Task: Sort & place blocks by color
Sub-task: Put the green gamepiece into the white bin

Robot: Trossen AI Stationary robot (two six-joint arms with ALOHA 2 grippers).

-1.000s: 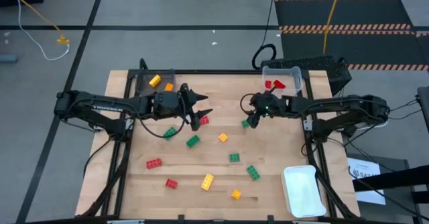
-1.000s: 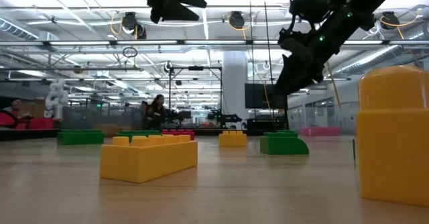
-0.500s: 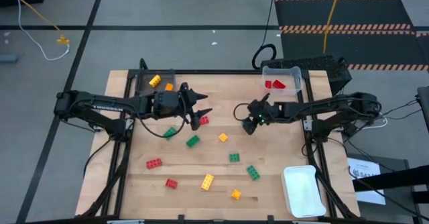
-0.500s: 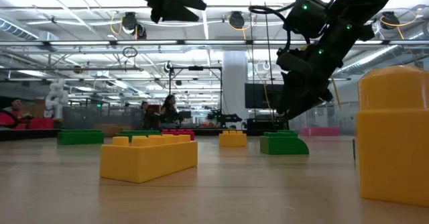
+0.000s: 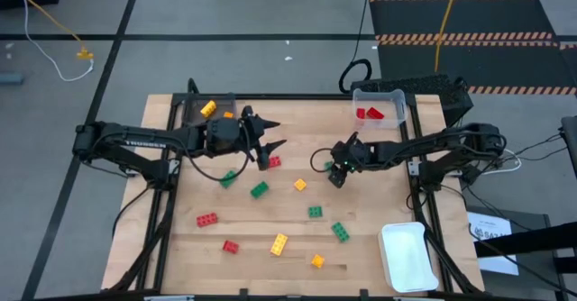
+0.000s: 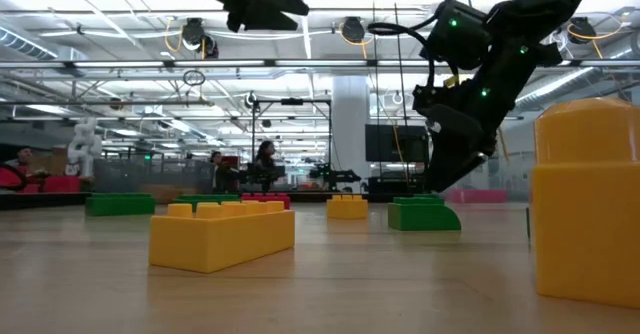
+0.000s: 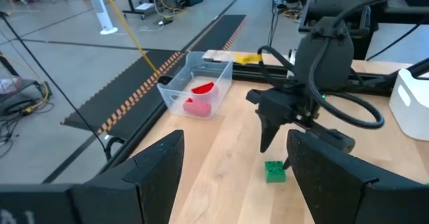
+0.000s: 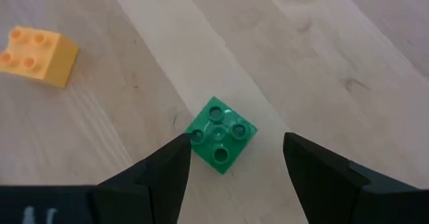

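In the low view a tall yellow block [image 6: 586,202] is standing closest to the camera, at the edge of the picture, and a long yellow block [image 6: 222,234] with a row of studs is lying a little behind it. Farther back a green block [image 6: 423,213] with a rounded side is resting on the wooden table [image 5: 361,247], and the right gripper [image 6: 447,174] is hanging just above it.

In the right wrist view the small green block [image 8: 220,135] is showing as a square brick with four round studs on top, lying flat and turned diagonally between the two dark fingers [image 8: 164,170]. The fingers are spread apart, one on each side, and are grasping nothing. One finger tip is touching or almost touching its corner; I cannot tell which. An orange block [image 8: 37,54] is lying apart from it.

From above, the right gripper [image 5: 335,176] is pointing down near the table's middle. The left gripper [image 5: 270,136] is hovering with its fingers released and empty, near a red block [image 5: 273,161]. At the far edge, a clear tray [image 5: 379,105] is holding red blocks [image 5: 369,114].
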